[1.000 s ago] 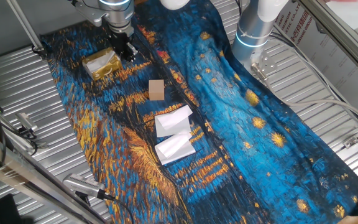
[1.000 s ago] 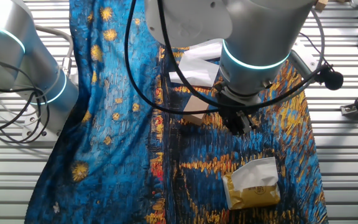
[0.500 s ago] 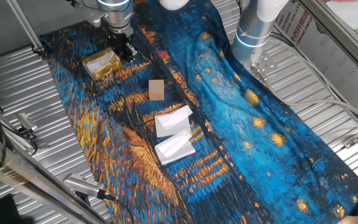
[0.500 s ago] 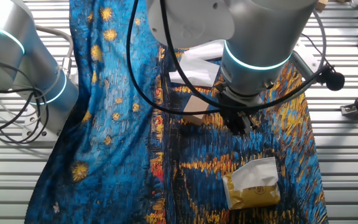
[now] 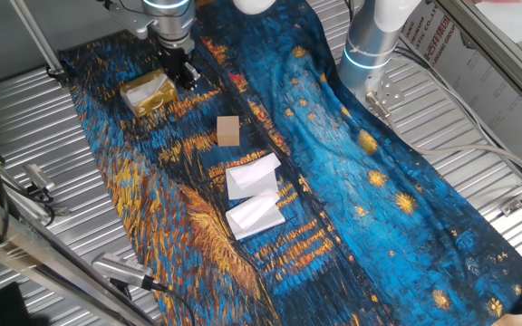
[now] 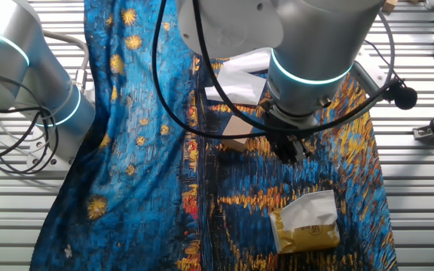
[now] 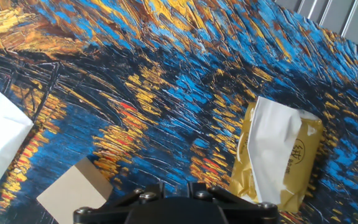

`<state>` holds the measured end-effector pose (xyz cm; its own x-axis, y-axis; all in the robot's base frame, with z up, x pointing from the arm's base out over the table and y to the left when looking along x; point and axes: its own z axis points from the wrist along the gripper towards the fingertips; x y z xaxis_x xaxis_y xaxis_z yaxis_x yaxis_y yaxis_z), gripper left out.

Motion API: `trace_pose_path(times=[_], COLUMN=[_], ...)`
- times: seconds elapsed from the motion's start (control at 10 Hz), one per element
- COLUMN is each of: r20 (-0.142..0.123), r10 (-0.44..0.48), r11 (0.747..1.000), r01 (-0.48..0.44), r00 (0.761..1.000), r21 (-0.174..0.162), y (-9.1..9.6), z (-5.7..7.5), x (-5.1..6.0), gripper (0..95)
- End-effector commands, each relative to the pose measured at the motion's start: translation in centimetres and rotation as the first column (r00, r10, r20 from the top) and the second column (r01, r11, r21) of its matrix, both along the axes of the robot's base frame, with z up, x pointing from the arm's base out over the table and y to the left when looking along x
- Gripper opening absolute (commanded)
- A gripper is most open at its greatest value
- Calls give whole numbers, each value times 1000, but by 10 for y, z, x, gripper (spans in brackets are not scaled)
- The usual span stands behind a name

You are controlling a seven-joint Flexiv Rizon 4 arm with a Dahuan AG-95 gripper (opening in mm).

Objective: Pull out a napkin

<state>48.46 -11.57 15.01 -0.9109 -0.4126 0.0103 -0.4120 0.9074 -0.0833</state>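
Observation:
The shiny gold packet [image 5: 150, 94] lies on the painted cloth at the far left. It also shows in the other fixed view [image 6: 304, 235] and in the hand view [image 7: 304, 157]. The white napkin [image 7: 272, 146] sticks out crumpled from the packet's top opening [image 6: 313, 210]. My gripper [image 5: 182, 74] hangs just right of the packet, above the cloth and apart from it [image 6: 291, 153]. Its jaws are nearly shut and hold nothing. In the hand view only its black base [image 7: 174, 205] shows at the bottom edge.
A wooden block [image 5: 228, 130] stands on the cloth near the gripper [image 7: 73, 193]. Two white folded napkins [image 5: 252, 175] [image 5: 255, 215] lie beyond it. A second robot arm [image 5: 370, 45] stands at the cloth's far edge. Ribbed metal table [image 5: 34, 136] surrounds the cloth.

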Motion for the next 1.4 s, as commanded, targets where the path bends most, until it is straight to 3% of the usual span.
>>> trace_pose_path(times=[0.1, 0.2, 0.3, 0.5, 0.7, 1.4], r20=[-1, -1, 5, -25, -56, -58], r10=[0, 0, 41, -31, -60, -68], r11=[1000, 1000, 990, 990, 993, 991], r01=[0, 0, -41, 34, 65, 74], r00=[1000, 1000, 999, 999, 997, 996], r21=[1, 1, 136, 135, 99, 109], y=[0, 0, -37, -11, 5, 5], z=[0, 0, -10, 0, 7, 6], x=[0, 0, 3, 20, 28, 29], gripper=[190, 190, 950, 950, 950, 950])
